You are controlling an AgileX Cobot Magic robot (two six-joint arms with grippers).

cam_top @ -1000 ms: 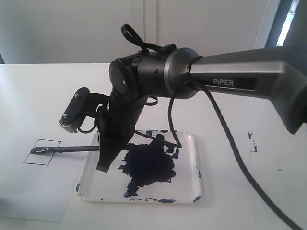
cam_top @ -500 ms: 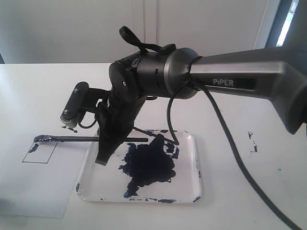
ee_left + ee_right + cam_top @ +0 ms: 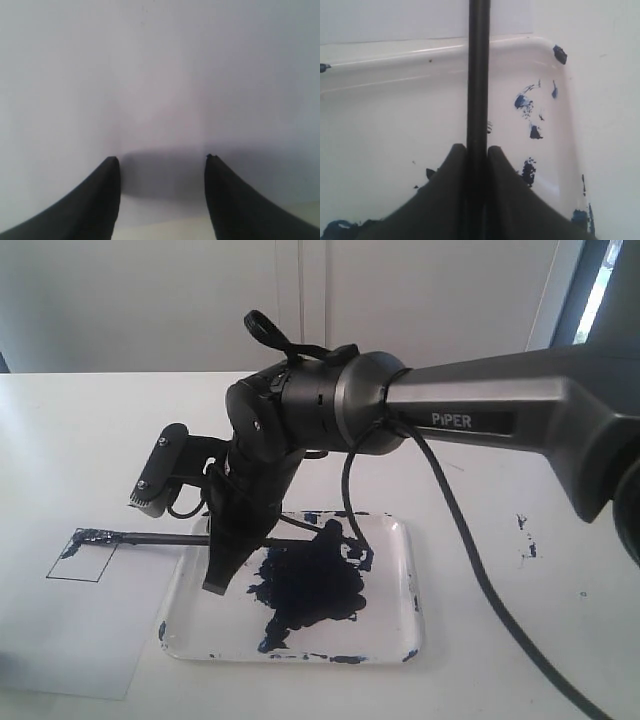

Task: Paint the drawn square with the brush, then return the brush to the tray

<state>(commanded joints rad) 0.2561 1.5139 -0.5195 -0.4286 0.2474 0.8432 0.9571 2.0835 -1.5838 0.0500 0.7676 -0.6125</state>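
My right gripper (image 3: pixel 214 584) hangs over the left end of the tray (image 3: pixel 196 625), shut on the brush (image 3: pixel 150 538). The thin black brush runs level to the left. Its paint-coated tip rests at the upper corner of the drawn square (image 3: pixel 90 565), a slanted black outline holding a small dark smear. In the right wrist view the brush (image 3: pixel 478 75) stands clamped between the right gripper (image 3: pixel 477 148) fingers above the tray's rim (image 3: pixel 395 52). In its own wrist view the left gripper (image 3: pixel 162 159) is open over a plain white surface. It does not show in the exterior view.
A big navy paint blot (image 3: pixel 310 585) fills the tray's middle. The square is drawn on a white paper sheet (image 3: pixel 70 640) lying left of the tray. The arm's black cable (image 3: pixel 470 570) hangs across the tray's right side. Dark paint specks (image 3: pixel 525 535) dot the table at right.
The brush tip went from the middle of the square up past its top edge, then dropped slightly onto the upper corner. A dark smear now sits inside the outline.
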